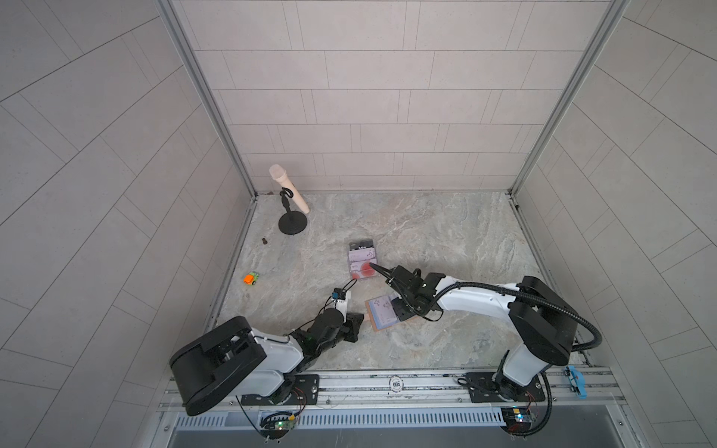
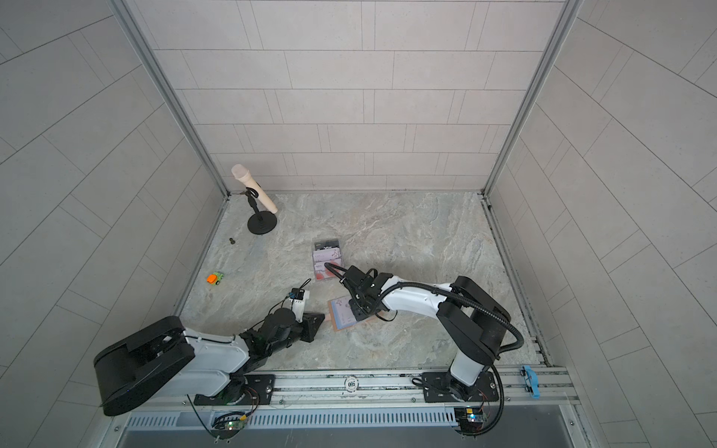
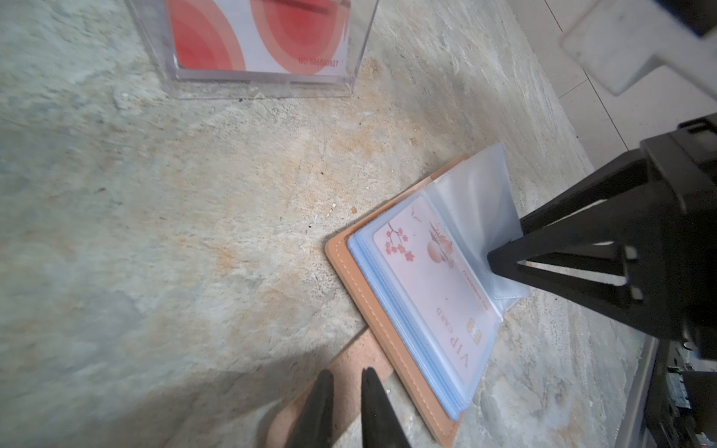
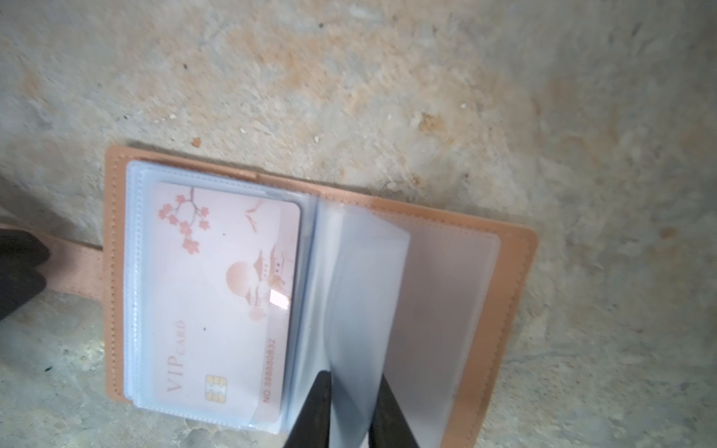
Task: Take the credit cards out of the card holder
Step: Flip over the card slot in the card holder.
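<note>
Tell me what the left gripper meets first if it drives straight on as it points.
Probably the tan strap of the card holder, just under the left gripper; beyond it, stone tabletop. Whether they touch is unclear.

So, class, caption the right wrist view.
Right gripper pinches a clear sleeve of the open card holder; VIP card showing.

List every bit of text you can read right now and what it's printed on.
"VIP CARD": pink card sleeved in the card holder.
"NO 888880832": along the same pink card's edge; the digits are slightly soft.
"NO 588880827", roughly: red-circled card in the clear case; blurred.
"VIP": black card in a top view; barely legible.
"005": round badge on the front rail; small.
Nothing else is legible.
</note>
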Motion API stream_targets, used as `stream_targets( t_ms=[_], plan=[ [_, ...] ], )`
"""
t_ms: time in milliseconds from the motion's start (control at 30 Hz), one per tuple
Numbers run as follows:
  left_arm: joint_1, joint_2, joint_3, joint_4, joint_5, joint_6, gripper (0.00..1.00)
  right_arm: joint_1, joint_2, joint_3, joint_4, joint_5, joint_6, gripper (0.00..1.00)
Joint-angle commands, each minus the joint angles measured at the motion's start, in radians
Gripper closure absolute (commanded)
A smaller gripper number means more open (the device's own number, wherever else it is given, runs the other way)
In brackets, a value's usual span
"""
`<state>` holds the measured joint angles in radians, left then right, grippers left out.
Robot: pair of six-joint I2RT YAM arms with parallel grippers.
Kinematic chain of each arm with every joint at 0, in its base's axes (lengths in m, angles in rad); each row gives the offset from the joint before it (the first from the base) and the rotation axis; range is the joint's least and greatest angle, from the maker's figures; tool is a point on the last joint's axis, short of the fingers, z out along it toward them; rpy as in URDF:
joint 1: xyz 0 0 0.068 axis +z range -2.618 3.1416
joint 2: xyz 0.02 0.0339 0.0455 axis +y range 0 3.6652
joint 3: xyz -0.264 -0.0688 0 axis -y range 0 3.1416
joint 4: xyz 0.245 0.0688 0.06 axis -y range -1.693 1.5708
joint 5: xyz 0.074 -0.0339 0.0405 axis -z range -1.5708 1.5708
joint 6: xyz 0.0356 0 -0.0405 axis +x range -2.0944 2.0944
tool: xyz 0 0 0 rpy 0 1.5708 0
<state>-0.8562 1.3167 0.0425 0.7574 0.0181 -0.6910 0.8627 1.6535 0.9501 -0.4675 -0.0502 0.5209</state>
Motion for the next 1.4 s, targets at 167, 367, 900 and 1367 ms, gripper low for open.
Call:
stream_targets(
  t_ms=[167,367,900,1367],
  plan=[
    [0.002,0.047,-0.007,-0.196,-0.018,0.013,0.80,-0.033,-0.077,-0.052,0.000,-0.006,0.022,0.76],
    [0.003,0.047,-0.001,-0.202,-0.016,0.010,0.80,-0.064,-0.125,-0.074,-0.017,-0.008,0.017,0.73],
    [0.002,-0.031,0.023,-0.267,-0.016,0.042,0.80,-0.063,-0.278,-0.014,-0.115,-0.120,-0.061,0.55],
    [0.003,-0.168,0.025,-0.330,-0.004,0.093,0.79,-0.010,-0.074,0.063,-0.015,-0.209,-0.024,0.62]
  ],
)
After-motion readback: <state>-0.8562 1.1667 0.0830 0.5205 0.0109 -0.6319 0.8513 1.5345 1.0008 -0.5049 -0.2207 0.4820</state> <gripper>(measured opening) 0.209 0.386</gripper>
